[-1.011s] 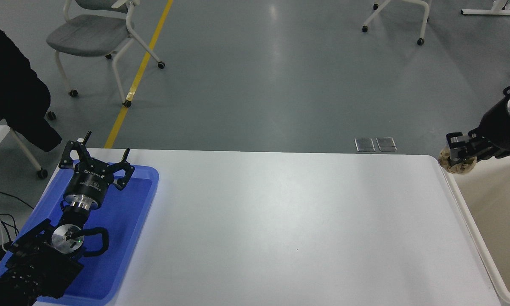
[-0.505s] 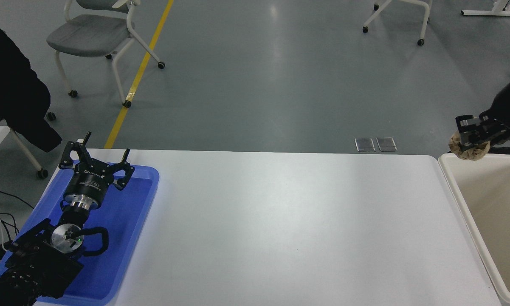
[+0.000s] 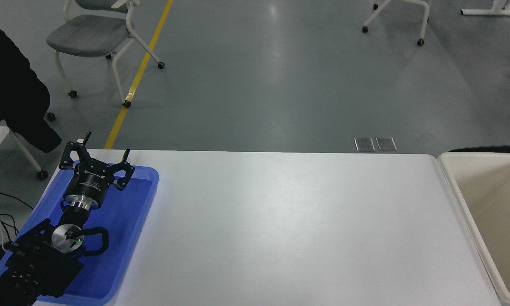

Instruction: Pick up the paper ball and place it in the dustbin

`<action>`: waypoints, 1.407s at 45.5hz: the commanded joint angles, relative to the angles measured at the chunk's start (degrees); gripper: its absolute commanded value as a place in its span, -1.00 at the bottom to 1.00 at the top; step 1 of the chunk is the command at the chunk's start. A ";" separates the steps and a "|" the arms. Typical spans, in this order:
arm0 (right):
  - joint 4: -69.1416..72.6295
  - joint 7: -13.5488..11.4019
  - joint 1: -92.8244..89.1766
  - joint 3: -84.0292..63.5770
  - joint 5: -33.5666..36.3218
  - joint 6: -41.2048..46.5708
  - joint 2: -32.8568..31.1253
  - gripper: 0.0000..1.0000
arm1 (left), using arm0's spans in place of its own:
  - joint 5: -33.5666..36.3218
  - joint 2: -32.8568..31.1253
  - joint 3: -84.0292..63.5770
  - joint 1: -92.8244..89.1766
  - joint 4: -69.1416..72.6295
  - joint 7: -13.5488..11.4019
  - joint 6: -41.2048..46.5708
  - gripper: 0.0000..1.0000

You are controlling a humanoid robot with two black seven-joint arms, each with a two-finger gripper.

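Observation:
The dustbin (image 3: pixel 458 199), a large cream-white tub with a beige inside, stands at the table's right end, cut off by the picture's right edge. The paper ball is out of view. My right arm and its gripper are out of view past the right edge. My left gripper (image 3: pixel 97 155) is parked at the lower left over the blue tray, open and empty.
A shallow blue tray (image 3: pixel 127 221) lies at the table's left end under the left arm. The white table (image 3: pixel 288 229) spans the middle. Wheeled chairs (image 3: pixel 97 34) stand on the grey floor beyond. A dark coat (image 3: pixel 12 93) hangs at the left edge.
My right gripper, shut on the paper ball above the dustbin's far left corner, rose and moved right until both left the picture.

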 commanded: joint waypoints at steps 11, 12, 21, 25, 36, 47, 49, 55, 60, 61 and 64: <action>-20.65 1.41 -37.64 23.34 -0.86 -14.81 10.34 -1.00 | 0.00 0.00 0.00 0.00 -0.17 0.00 0.00 1.00; -21.18 1.32 -38.69 23.96 -0.86 -15.69 11.31 -1.00 | 0.00 0.00 0.00 0.00 0.01 0.00 0.00 1.00; -26.02 1.14 -47.40 33.27 -0.69 -24.13 19.14 -1.00 | 0.00 0.00 0.00 -0.09 0.01 0.00 0.00 1.00; -26.11 0.97 -49.25 36.17 -0.69 -26.60 20.55 -1.00 | 0.00 0.00 0.00 -0.09 0.01 0.00 0.00 1.00; -25.93 0.97 -49.52 37.76 -0.60 -26.86 20.64 -1.00 | 0.00 0.00 0.00 -0.09 0.01 0.00 0.00 1.00; -25.84 0.97 -49.52 40.83 -0.60 -27.04 20.55 1.00 | 0.00 0.00 0.00 0.00 0.01 0.00 0.00 1.00; -25.84 0.97 -49.52 41.27 -0.60 -27.39 20.64 1.00 | 0.00 0.00 0.00 -0.09 0.01 0.00 0.00 1.00; -25.76 0.97 -49.52 41.45 -0.60 -27.48 20.64 1.00 | 0.00 0.00 0.00 -0.09 0.01 0.00 0.00 1.00; -25.67 1.06 -49.52 41.54 -0.60 -27.48 20.55 1.00 | 0.00 0.00 0.00 -0.09 0.01 0.00 0.00 1.00; -25.67 1.06 -49.52 41.54 -0.60 -27.48 20.64 1.00 | 0.00 0.00 0.00 -0.09 0.01 0.00 0.00 1.00; -25.67 1.06 -49.52 41.63 -0.51 -27.48 20.64 1.00 | 0.00 0.00 0.00 -0.09 0.01 0.00 0.00 1.00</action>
